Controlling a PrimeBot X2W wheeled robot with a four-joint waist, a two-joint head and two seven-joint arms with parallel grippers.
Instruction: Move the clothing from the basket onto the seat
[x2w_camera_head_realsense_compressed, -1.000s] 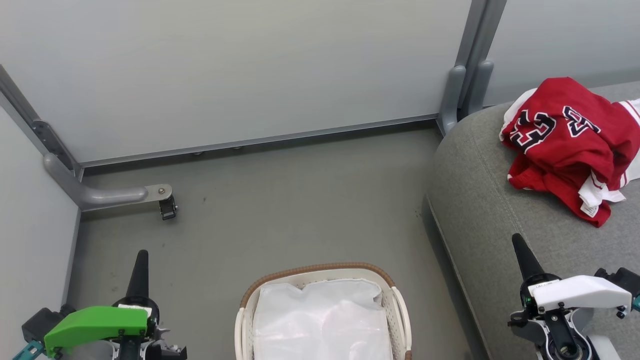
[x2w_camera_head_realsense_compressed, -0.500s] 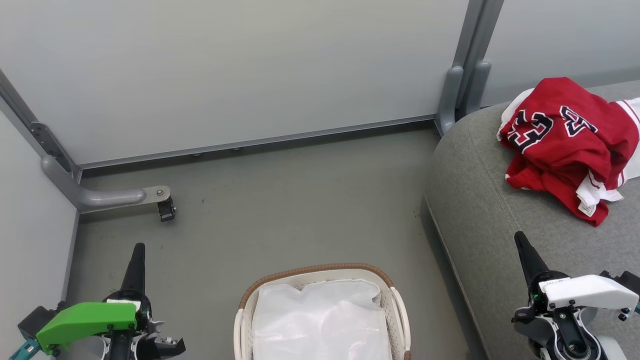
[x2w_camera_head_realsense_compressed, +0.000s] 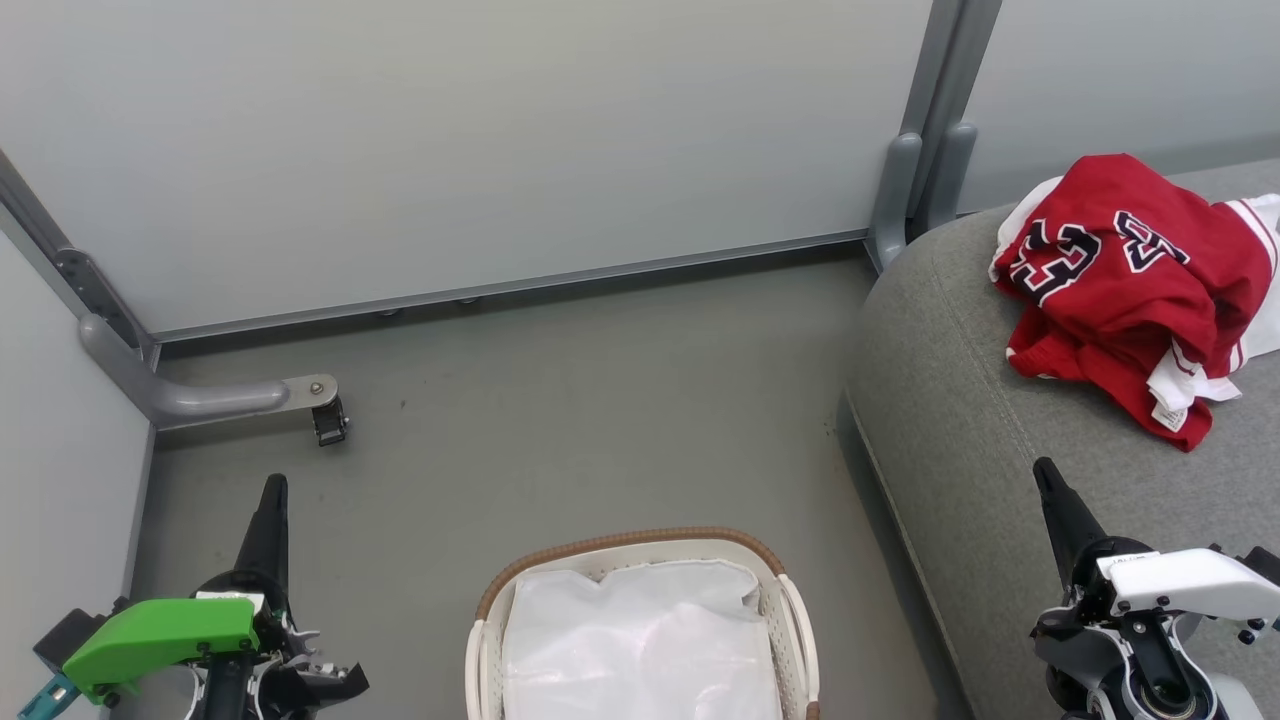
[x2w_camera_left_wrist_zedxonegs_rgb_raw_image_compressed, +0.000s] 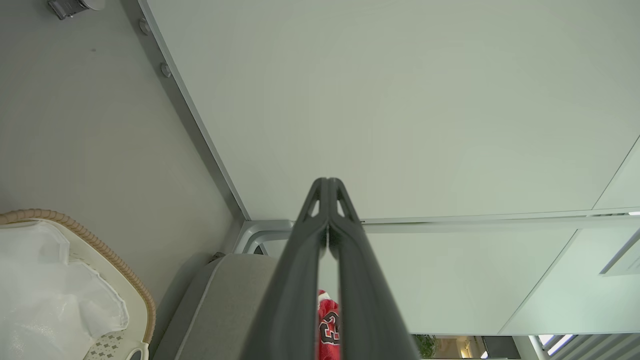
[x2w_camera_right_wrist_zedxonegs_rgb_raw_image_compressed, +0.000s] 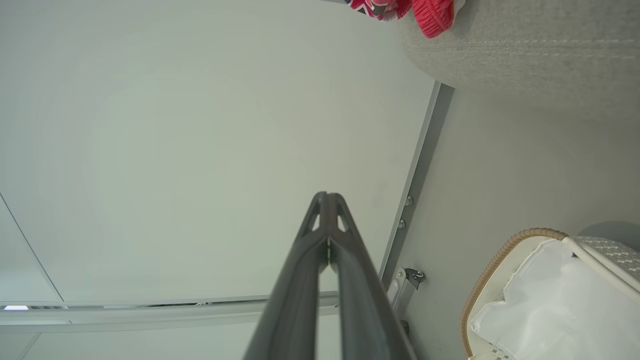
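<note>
— Over on the right, what takes up the most room?
— That is the seat (x2w_camera_head_realsense_compressed: 960, 420), a broad grey cushion with a stitched seam along its rounded edge; it runs out of the head view at the right and bottom.
— And the basket?
— The basket (x2w_camera_head_realsense_compressed: 625, 540) stands on the floor (x2w_camera_head_realsense_compressed: 560, 400) just beside the seat, low in the middle of the head view, between the two arms; inside it I see the white liner (x2w_camera_head_realsense_compressed: 640, 650) and nothing red.
— So where is the clothing?
— The clothing (x2w_camera_head_realsense_compressed: 1110, 290) lies in a crumpled red heap on the far part of the seat, number and white trim showing, well apart from the basket; nothing grips it.
— What about the fingers?
— The left fingers (x2w_camera_head_realsense_compressed: 268, 520) are pressed together and pinch nothing, over the floor to the left of the basket; the right fingers (x2w_camera_head_realsense_compressed: 1065, 515) are likewise pressed together and bare, over the near part of the seat, short of the heap.
— How far along, then?
— I judge the task done, or all but; the clothing is on the seat; what may be left is a look under the liner's folds, which I cannot see beneath.
</note>
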